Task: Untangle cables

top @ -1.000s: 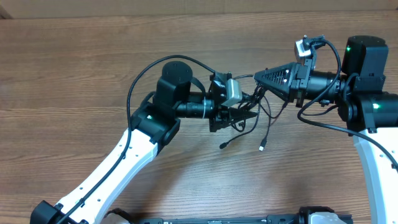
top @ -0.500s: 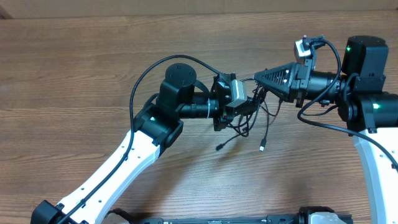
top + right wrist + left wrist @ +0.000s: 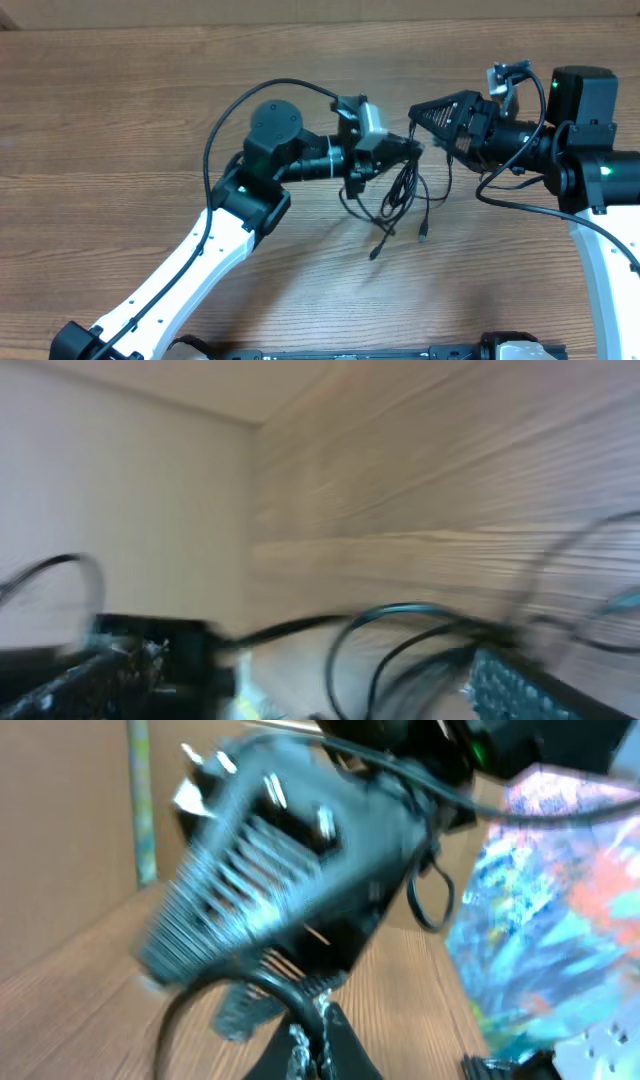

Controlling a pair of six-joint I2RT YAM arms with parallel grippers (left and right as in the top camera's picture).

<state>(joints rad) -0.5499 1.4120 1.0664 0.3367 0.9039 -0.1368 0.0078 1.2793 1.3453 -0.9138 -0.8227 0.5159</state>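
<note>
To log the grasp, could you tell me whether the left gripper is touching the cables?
Touching: overhead, the cables hang from the left gripper; the left wrist view shows its tips pinched on one.

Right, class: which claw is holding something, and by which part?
The left claw is shut on the cables, pinching the tangle at the end away from the plugs. The right claw looks open, holding nothing.

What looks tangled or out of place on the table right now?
The cables are bunched in a tangle of loops at the left tool, which is shut on them, with their ends trailing loose. Nothing looks damaged or spilled.
</note>
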